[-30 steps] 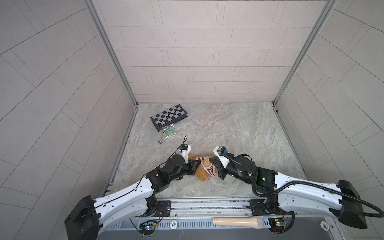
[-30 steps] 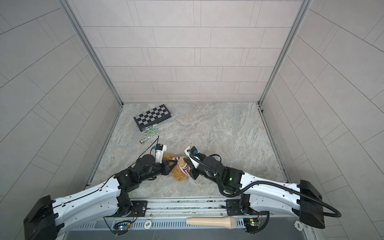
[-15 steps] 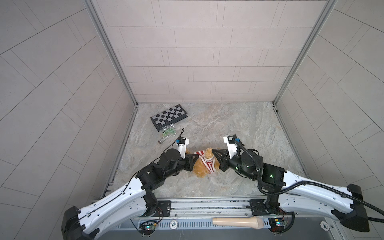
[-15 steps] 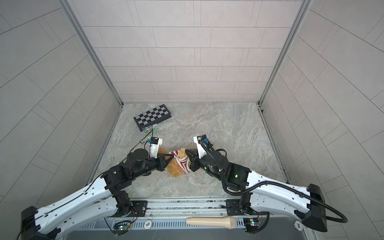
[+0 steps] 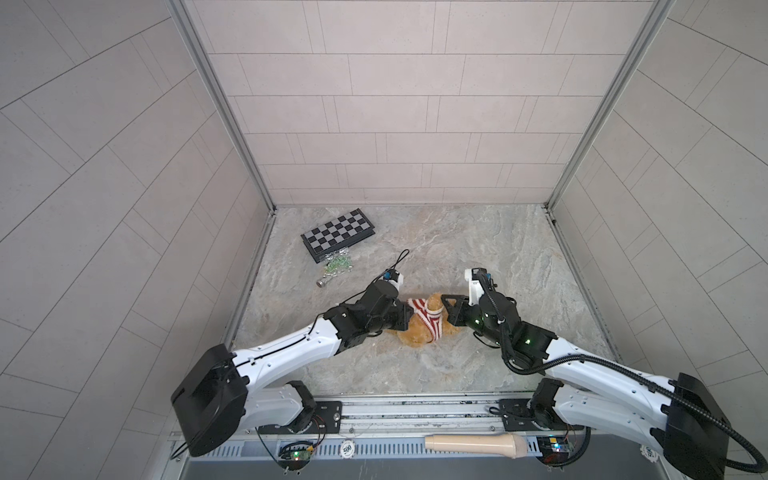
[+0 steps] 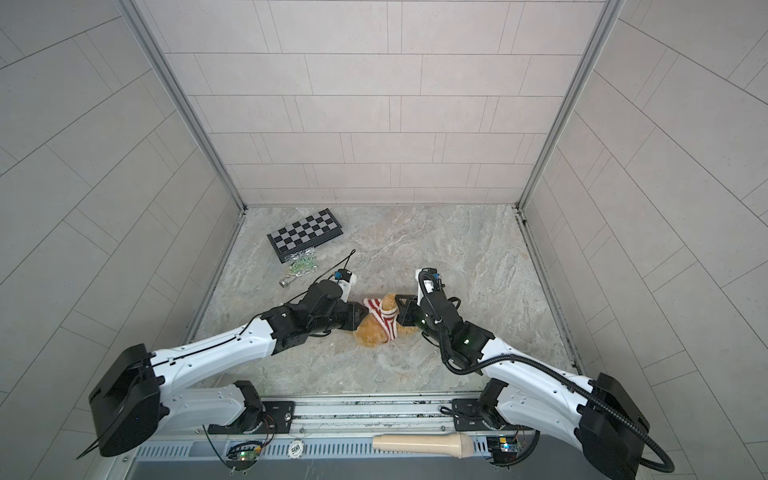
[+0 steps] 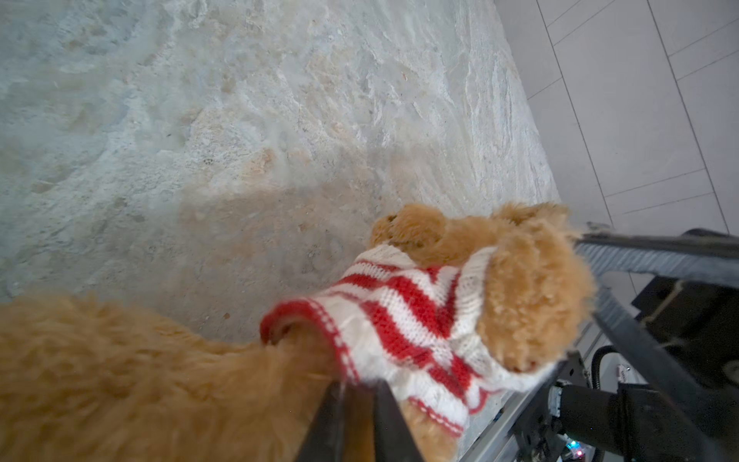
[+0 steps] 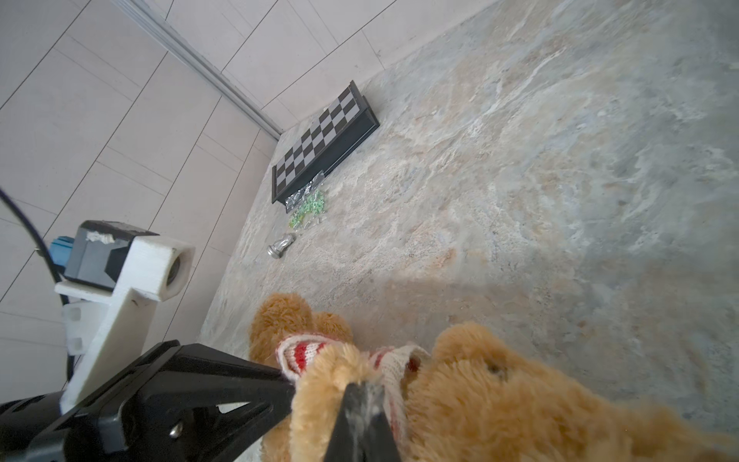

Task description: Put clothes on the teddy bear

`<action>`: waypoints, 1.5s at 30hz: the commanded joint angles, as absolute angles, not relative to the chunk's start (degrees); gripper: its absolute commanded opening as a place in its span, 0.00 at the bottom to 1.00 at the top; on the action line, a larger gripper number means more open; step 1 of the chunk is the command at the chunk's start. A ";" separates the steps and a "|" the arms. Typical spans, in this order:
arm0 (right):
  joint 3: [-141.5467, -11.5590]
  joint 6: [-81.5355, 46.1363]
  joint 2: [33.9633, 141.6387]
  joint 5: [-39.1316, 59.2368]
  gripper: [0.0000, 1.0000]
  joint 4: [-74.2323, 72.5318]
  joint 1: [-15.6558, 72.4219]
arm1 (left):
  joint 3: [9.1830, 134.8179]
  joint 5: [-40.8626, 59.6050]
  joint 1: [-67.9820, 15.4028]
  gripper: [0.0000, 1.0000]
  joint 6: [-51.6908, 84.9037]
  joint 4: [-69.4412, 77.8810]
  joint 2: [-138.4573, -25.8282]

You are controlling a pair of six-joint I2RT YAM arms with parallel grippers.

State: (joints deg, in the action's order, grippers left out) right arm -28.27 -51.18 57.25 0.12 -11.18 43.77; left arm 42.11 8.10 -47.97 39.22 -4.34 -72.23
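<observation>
- The bear [image 5: 409, 334] is seen lying on the table [image 5: 478, 241], well apart from the chessboard [image 5: 338, 235]; in both top views it is placed nearer the arms' bases than the chessboard and to its right.
- A striped sweater [image 5: 424, 316] is bunched around the bear's upper body, just under the head; the lower body is left bare.
- The left gripper [image 7: 360, 386] is set on the side of the bear that faces the chessboard; its jaws are seen slightly parted, with the tips at the sweater's red hem.
- The right gripper [image 8: 363, 394] is set on the bear's far side from the chessboard; its jaws are pressed together on the sweater's white edge beside the head.
- A bag of green pieces [image 5: 337, 262] is found just beside the chessboard's near edge; a small metal piece [image 5: 322, 282] is seen just past the bag, apart from the bear.
</observation>
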 commanded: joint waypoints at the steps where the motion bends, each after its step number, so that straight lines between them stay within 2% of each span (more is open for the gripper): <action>1: -28.88 -51.63 59.70 1.76 0.00 -15.85 42.29 | 44.46 7.74 -47.63 0.31 36.59 -4.43 -72.98; 6: -30.09 -48.93 62.95 1.54 0.00 -16.08 41.75 | 44.31 5.48 -47.67 0.34 34.83 -8.10 -70.23; 15: -30.53 -46.51 63.90 -0.17 0.00 -15.20 41.75 | 44.02 -0.02 -52.72 0.49 34.39 -14.24 -65.83; 21: -30.76 -46.30 62.74 0.43 0.00 -14.23 41.84 | 46.11 2.28 -55.68 0.46 36.31 -10.50 -69.58; 30: -29.73 -46.65 59.99 1.13 0.00 -13.37 42.18 | 48.49 3.68 -55.91 0.41 39.09 -6.03 -77.10; 45: -28.46 -48.25 54.40 1.09 0.00 -11.59 44.82 | 50.58 0.38 -55.48 0.42 39.15 -8.16 -76.50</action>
